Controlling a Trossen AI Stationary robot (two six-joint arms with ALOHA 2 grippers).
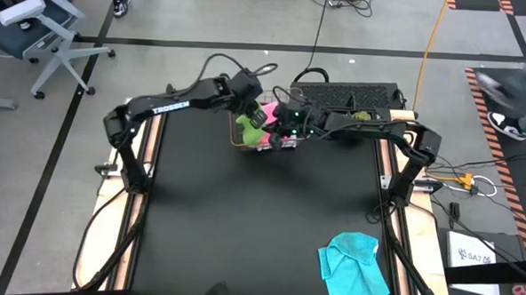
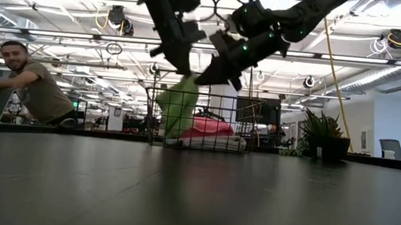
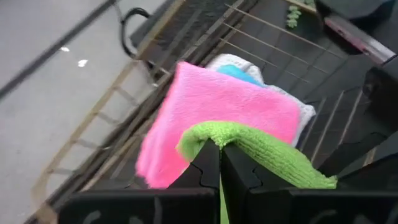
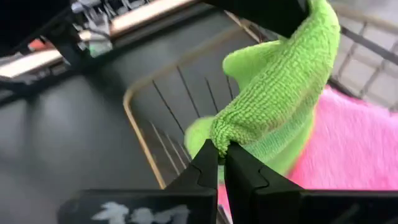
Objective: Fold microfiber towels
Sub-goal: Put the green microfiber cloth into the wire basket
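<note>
Near edge of table: one cyan towel is seen lying crumpled at the front-right corner, well apart from the arms. Mid table is bare black surface. Far side, centre: wire basket is stood on the table w/ pink towel on top of the stack inside; white-grey towel and a 2nd cyan towel are seen under it. Lime green towel is held up over the basket, hanging down into it. Left gripper jaws are clamped on one edge of it; right gripper jaws are clamped on another corner. Small plant is stood just right of the basket in low view. Beyond table, a person is seated at left.
</note>
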